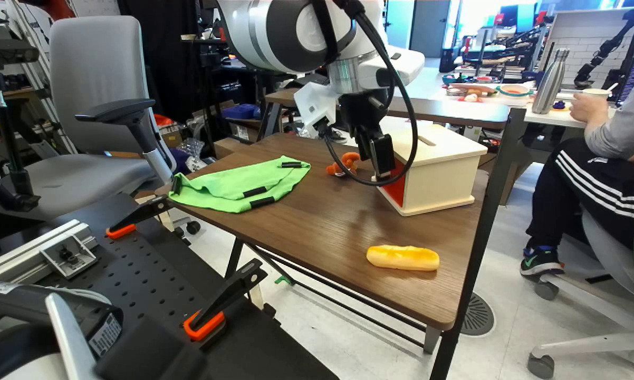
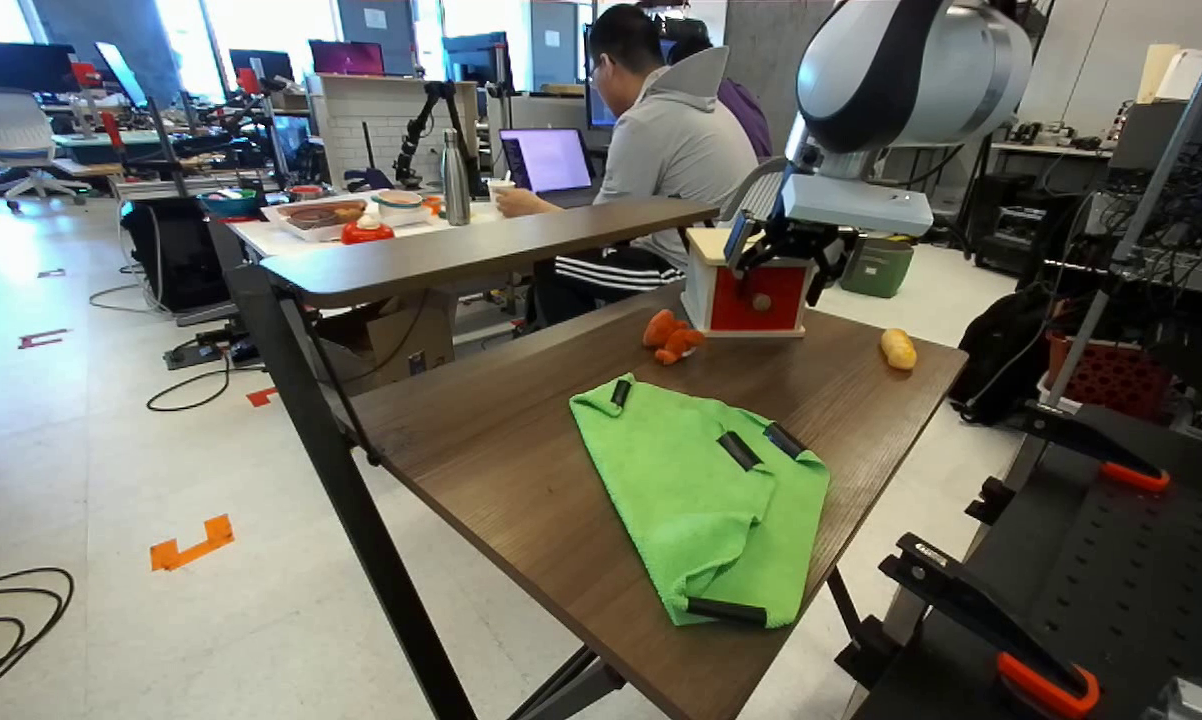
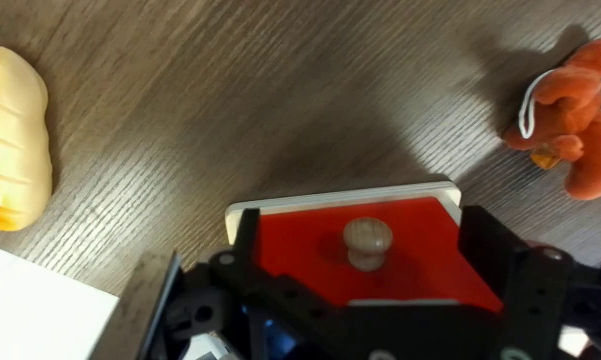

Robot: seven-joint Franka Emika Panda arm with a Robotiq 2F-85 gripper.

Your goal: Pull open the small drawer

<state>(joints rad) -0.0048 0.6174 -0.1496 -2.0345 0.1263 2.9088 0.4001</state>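
The small drawer (image 2: 779,319) has a red front with a round wooden knob (image 2: 761,302). It sits shut in the pale wooden box (image 1: 441,182); a strip of the red front (image 1: 397,189) shows in an exterior view. My gripper (image 2: 776,285) is open and points down by the upper drawer front. In the wrist view the gripper (image 3: 363,220) has its fingers wide apart, with the knob (image 3: 368,237) in the gap between them. Neither finger appears to touch the knob. The top of the drawer front (image 3: 300,245) is partly hidden by the gripper body.
An orange plush toy (image 2: 671,338) lies beside the box on the table (image 2: 491,450). A yellow bread-like object (image 1: 403,258) lies on the box's other side. A green cloth (image 2: 701,490) is spread farther out in front of the drawer. A black table post (image 1: 486,211) stands near the box.
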